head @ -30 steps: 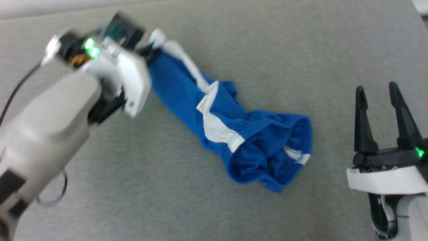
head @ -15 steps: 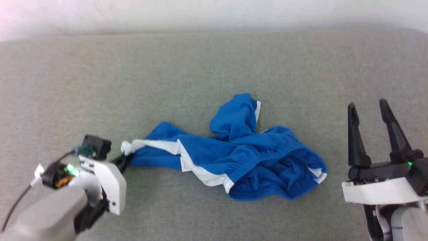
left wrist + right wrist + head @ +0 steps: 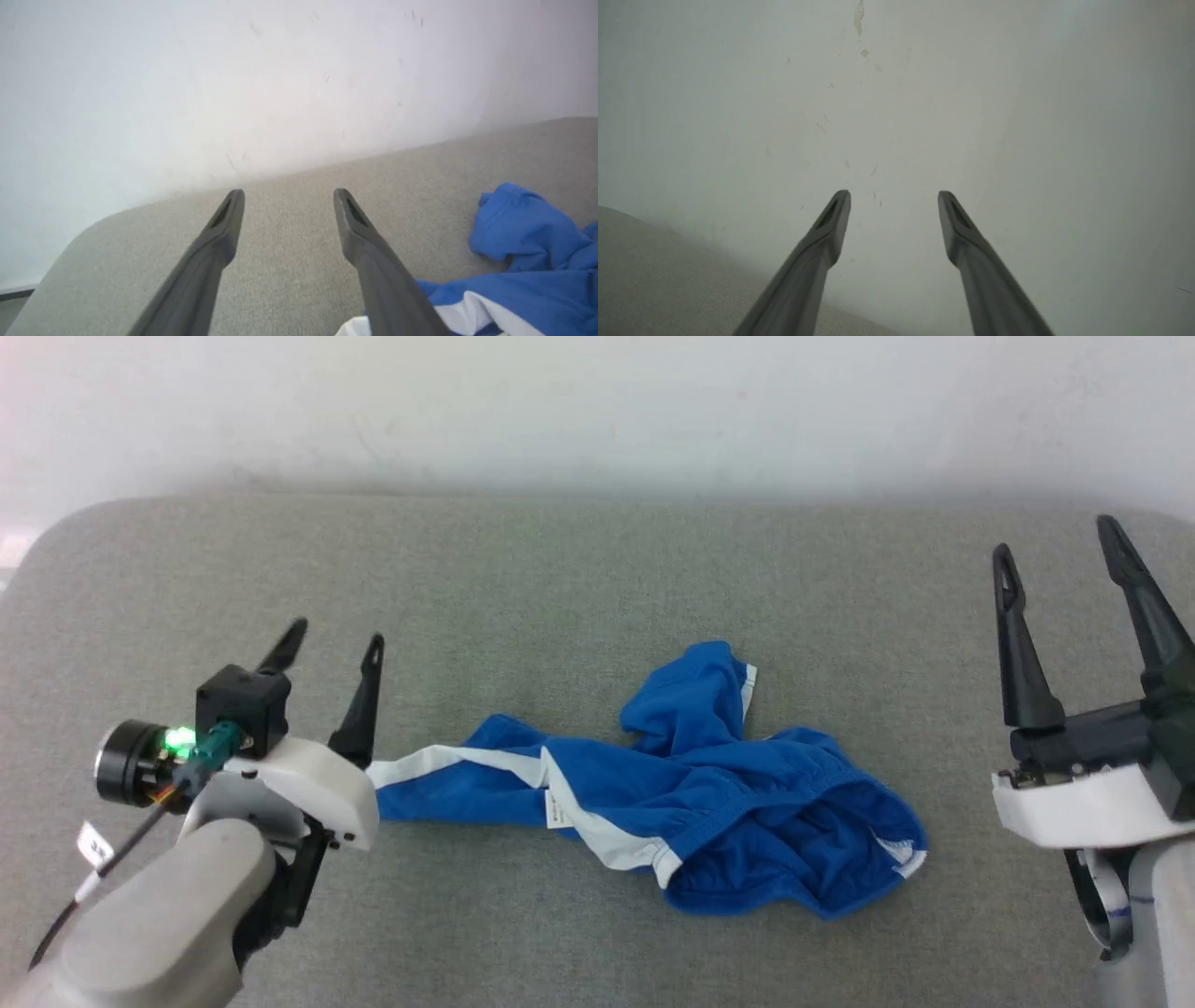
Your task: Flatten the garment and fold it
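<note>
Here, the garment (image 3: 747,793) lies on the grey desk (image 3: 560,569) between the two sets of jaws. Its white-striped end is just beside the left jaws, and its bunched bulk is well apart from the right jaws. It is rumpled blue, with one fold humped farther back. Both sets of jaws gape wide, grasping nothing.

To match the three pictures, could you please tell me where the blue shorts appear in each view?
Head view: blue shorts lie crumpled at centre, their white-striped end beside the left hand.
Left wrist view: lower right corner, right of that hand.
Right wrist view: faces the white wall, grey surface at lower left.
Shared landmark: the grey surface meeting the white wall.
</note>
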Tool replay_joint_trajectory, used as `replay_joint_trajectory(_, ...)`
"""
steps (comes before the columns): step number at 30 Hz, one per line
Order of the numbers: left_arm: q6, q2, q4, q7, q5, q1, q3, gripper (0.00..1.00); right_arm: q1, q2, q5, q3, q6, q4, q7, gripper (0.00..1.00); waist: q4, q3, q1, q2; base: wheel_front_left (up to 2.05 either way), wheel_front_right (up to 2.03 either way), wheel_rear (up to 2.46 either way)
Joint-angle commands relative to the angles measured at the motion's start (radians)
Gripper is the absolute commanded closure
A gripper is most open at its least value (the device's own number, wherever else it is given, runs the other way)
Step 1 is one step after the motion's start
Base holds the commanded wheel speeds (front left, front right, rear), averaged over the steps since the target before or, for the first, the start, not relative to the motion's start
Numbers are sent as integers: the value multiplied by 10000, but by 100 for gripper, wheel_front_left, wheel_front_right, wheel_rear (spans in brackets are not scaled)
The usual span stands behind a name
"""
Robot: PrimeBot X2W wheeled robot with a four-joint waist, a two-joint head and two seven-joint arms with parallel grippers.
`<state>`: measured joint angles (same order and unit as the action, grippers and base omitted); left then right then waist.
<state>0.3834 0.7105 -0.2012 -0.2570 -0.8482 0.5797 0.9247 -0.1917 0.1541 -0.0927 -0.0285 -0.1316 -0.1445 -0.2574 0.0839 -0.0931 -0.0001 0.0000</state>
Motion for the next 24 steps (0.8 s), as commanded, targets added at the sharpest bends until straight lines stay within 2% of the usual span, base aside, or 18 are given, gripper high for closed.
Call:
replay_joint_trajectory(1, 412, -112, 368, -42, 601, -532, -492, 0, -179, 237, 262, 195, 9, 364, -44, 0, 127, 175, 1, 0, 0, 0, 0)
replay_joint_trajectory(4, 1213, -365, 1163, -44, 2023, -1486, -1685, 0, -693, 1388, 591, 1117, 9, 1181, -44, 0, 138, 266, 1, 0, 0, 0, 0)
replay_joint_trajectory(6, 1512, -634, 1505, -45, 2748, -2185, -2345, 0, -1087, 2146, 1074, 1967, 9, 1857, 209, 0, 146, 315, 1, 0, 0, 0, 0)
replay_joint_trajectory(10, 1830, -1277, 2047, -45, 4005, -3332, -3563, 0, -2074, 3745, 2742, 4056, 9, 2511, 2052, 0, 204, 308, 1, 0, 0, 0, 0)
replay_joint_trajectory(14, 1786, -1981, 2421, -46, 4959, -4227, -4430, 0, -3054, 5174, 5245, 6250, 9, 2450, 4419, 0, 325, 195, 1, 0, 0, 0, 0)
replay_joint_trajectory(17, 1458, -2450, 2421, -46, 5434, -4572, -4993, 0, -3746, 5991, 6849, 7592, 9, 2407, 6112, 0, 466, 66, 1, 0, 0, 0, 0)
replay_joint_trajectory(21, 1084, -2903, 2395, -46, 5846, -4737, -5444, 0, -4354, 6335, 8171, 8466, 9, 2640, 7354, 0, 618, -114, 1, 0, 0, 0, 0)
replay_joint_trajectory(24, 765, -3315, 2401, -46, 6241, -4769, -5785, 0, -4917, 6350, 8812, 9185, 9, 3194, 8042, 0, 769, -401, 1, 0, 0, 0, 0)
